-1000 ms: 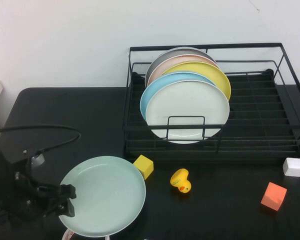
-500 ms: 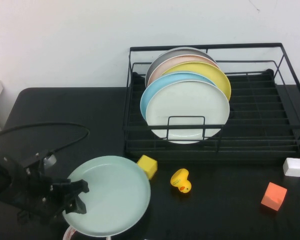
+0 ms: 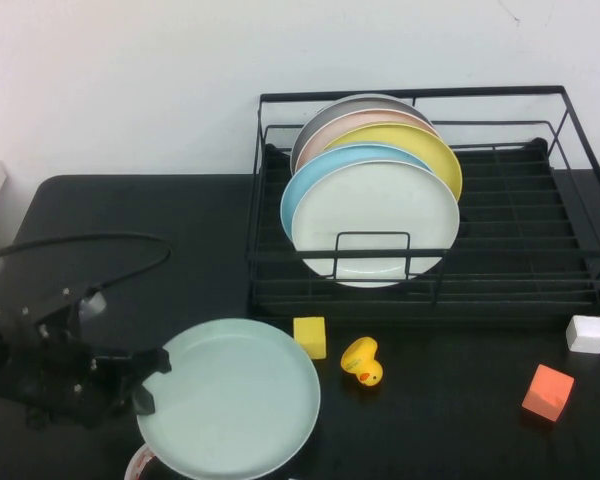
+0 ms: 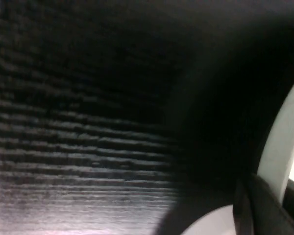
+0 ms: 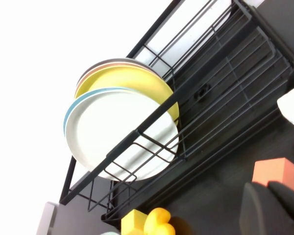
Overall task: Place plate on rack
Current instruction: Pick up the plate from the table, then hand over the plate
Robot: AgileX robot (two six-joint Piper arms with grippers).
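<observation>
The left gripper (image 3: 152, 380) sits low at the near left of the table, its dark fingers clamped on the left rim of the plate (image 3: 230, 398). The left wrist view shows little beyond dark tabletop and a pale curve of plate rim (image 4: 279, 147) right by a finger. The right gripper (image 5: 272, 208) does not appear in the high view; its own wrist view shows only a dark finger part at the frame edge, and the gripper is closed.

The table (image 3: 180, 240) is black with a visible wood grain. On its far right half stands the rack (image 3: 570, 180), a large black wire frame with tall railed sides. Five plates stand upright in its left part: a grey one at the back, then a pink one, a yellow plate (image 3: 435, 150), a light blue plate (image 3: 298, 195) and a white plate (image 3: 375, 220) at the front.

The pale mint-green plate lies near the front edge of the table, in front of the rack's left end and close to it, over a reddish-rimmed object that is mostly hidden. Just beside its far right edge sits a yellow block (image 3: 310, 337), then a rubber duck (image 3: 361, 362). Farther right lie an orange block (image 3: 547, 392) and a white block (image 3: 587, 333).
</observation>
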